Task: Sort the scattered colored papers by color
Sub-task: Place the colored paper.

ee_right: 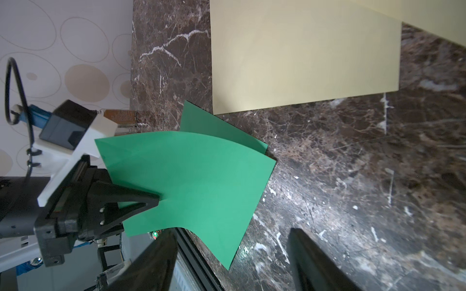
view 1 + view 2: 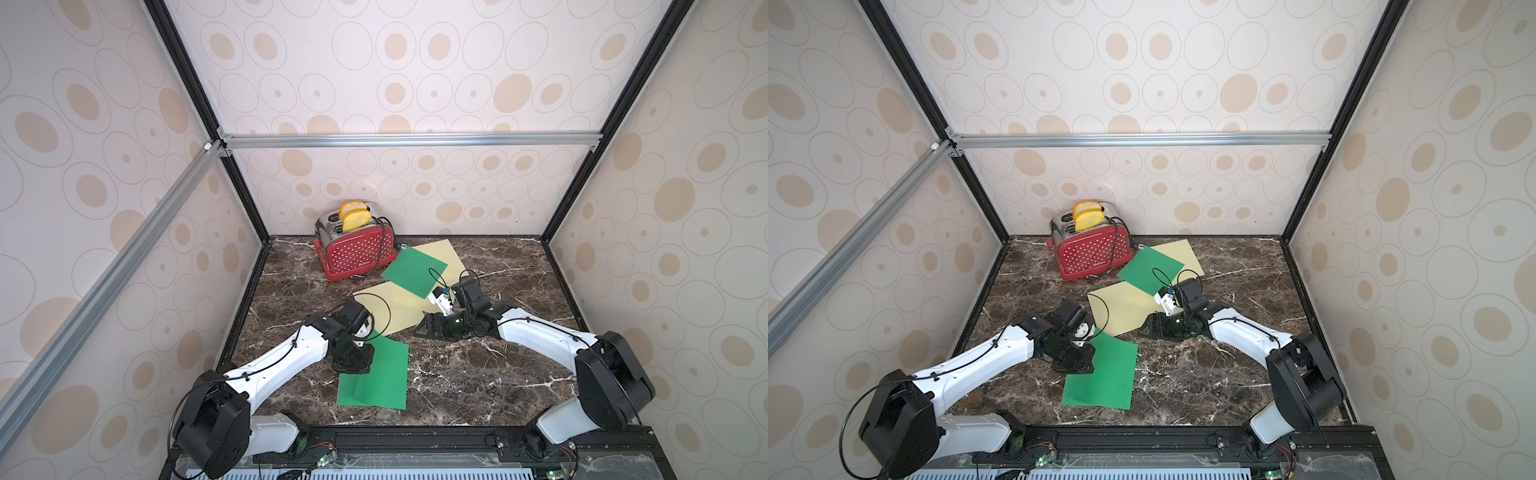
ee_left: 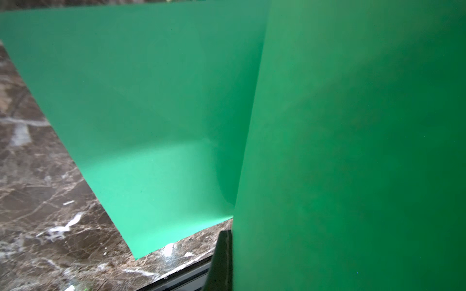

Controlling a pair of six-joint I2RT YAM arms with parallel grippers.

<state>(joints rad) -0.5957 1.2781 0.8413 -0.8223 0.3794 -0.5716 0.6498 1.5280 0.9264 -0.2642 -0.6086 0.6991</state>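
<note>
Held green sheet [image 3: 353, 151] fills the left wrist view, pinched at one edge by the left fingers [image 1: 141, 199], which are closed fully on it. It bows downward, its long axis running away from the toaster [image 2: 353, 253], with its far end over a second green sheet [image 3: 138, 100] lying flat on the tabletop [image 2: 478, 374]. Judgement: lowering and letting go would stack the two. Right fingers [image 1: 310, 254] stand wide apart and empty, at the corner of a cream sheet [image 2: 386, 305] well out from the toaster. Third green sheet [image 2: 413, 272] lies just beside the toaster, partly over another cream sheet [image 2: 440, 253]. The right arm is nearer to it.
</note>
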